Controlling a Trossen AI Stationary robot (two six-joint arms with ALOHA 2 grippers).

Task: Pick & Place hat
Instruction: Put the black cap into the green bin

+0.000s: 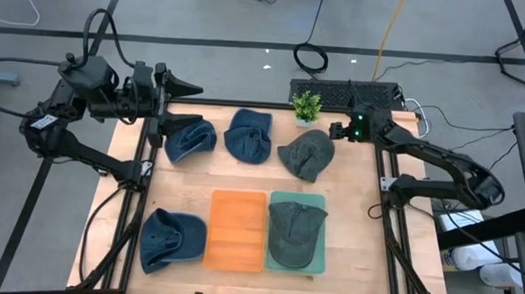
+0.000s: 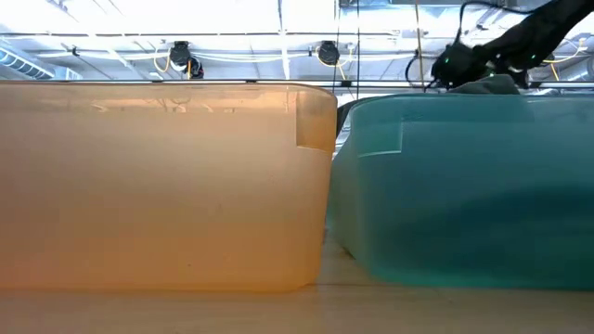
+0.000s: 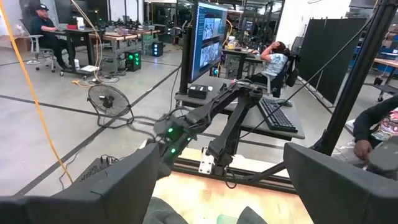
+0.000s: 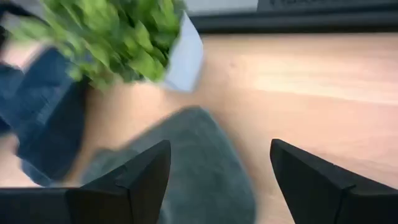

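Grey hat (image 1: 306,154) at table's far right beside plant (image 1: 306,105), right gripper (image 1: 337,131) open just right of it, left gripper (image 1: 186,87) open at far left, another hat (image 1: 296,234) in green bin (image 1: 319,258)

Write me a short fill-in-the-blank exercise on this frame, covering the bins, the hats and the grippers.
1. The gray hat lies in the ____ bin.
2. The orange bin holds ____ hats.
3. The potted plant stands at the table's ____ edge.
4. The right gripper, jaws open, hovers over a ____ hat.

Missing words: teal; no; far; gray
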